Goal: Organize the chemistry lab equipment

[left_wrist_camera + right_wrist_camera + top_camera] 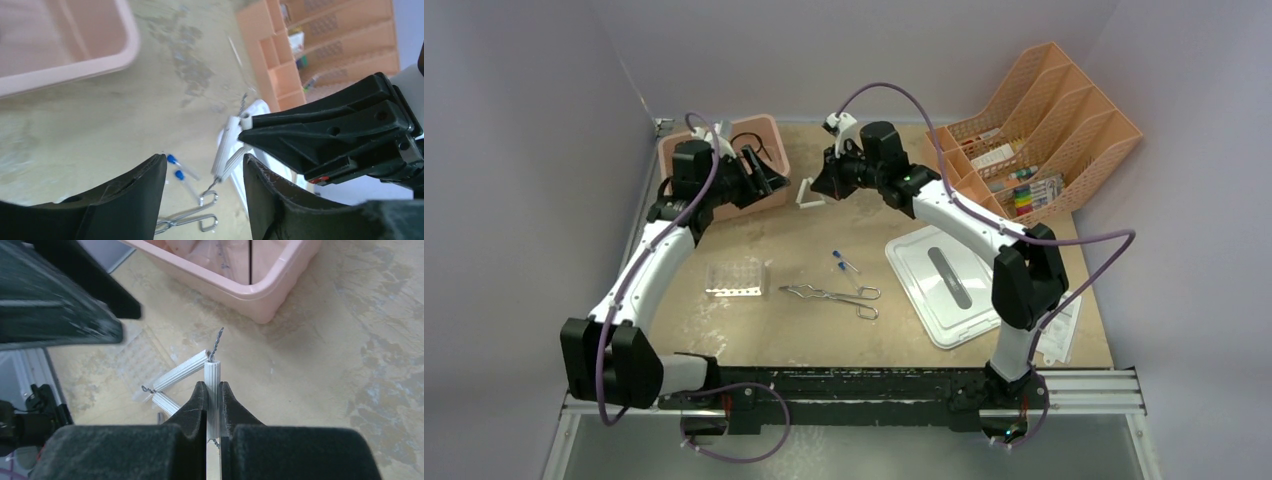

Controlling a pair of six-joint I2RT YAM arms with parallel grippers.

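Note:
My right gripper [822, 187] [213, 388] is shut on one white ribbed tube of a wire clay triangle [808, 194] [180, 374] and holds it above the table beside the pink bin [724, 205]. The triangle also shows in the left wrist view [226, 150]. My left gripper [759, 178] [205, 172] is open and empty at the bin's right side, facing the right gripper. Silver tongs [829, 295] [192, 220], two blue-capped vials [846, 262] [175, 167] and a clear tube rack [734, 277] lie on the table. A black wire item [752, 148] sits in the bin.
A white lid [944, 285] lies right of the tongs. An orange file organizer [1044, 130] with pens and boxes stands at the back right. A white paper slip [1060, 338] lies near the right arm's base. Grey walls enclose the table.

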